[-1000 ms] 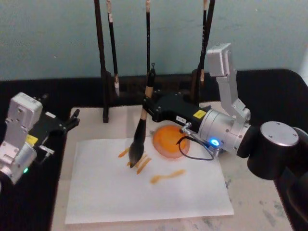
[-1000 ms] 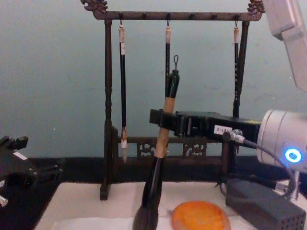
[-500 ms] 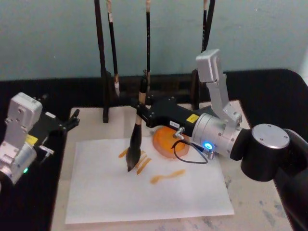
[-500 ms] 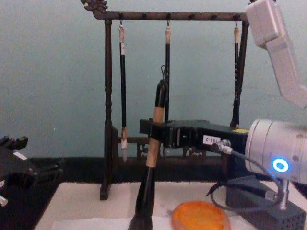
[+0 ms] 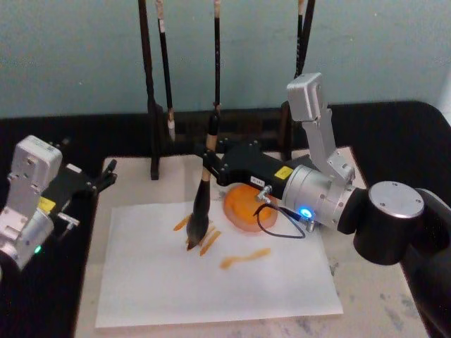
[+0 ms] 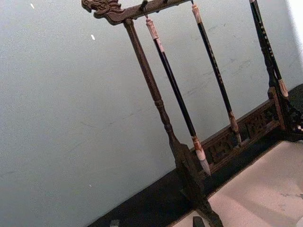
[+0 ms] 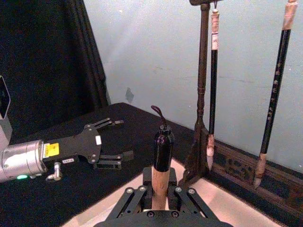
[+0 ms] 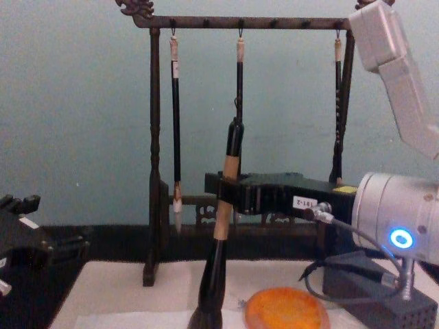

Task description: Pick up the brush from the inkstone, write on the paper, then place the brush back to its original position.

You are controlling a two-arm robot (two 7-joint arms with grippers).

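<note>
Pale teal wall [image 5: 84, 56] behind, black cloth at the sides, and a beige felt mat [image 5: 366, 282] carrying the thin white paper [image 5: 211, 289] across the lower middle of the head view. On that sheet are wet orange strokes [image 5: 243, 259]. The right gripper [image 5: 210, 163] reaches in from the right, clamped on the tan bamboo of the brush [image 5: 200, 208]. The brush's long axis runs near upright: bushy dark bristles down, tip on the paper left of centre, looped end leaning up toward the carved wooden rack [image 8: 154, 171]. Just right of the bristles sits the inkstone [image 5: 243, 204], a round, shallow, orange dish.

The chest view gives the side profile: the handle tilts, top to the right, in front of three slim hanging brushes [image 8: 175, 103], with a grey perforated block [image 8: 384, 301] at lower right. The right wrist view looks along the handle, black linkage fingers [image 7: 135, 198] pinching the bamboo. It also catches the left gripper [image 7: 118, 139] at lower left, fingers spread apart, parked over the black cloth well clear of the paper.
</note>
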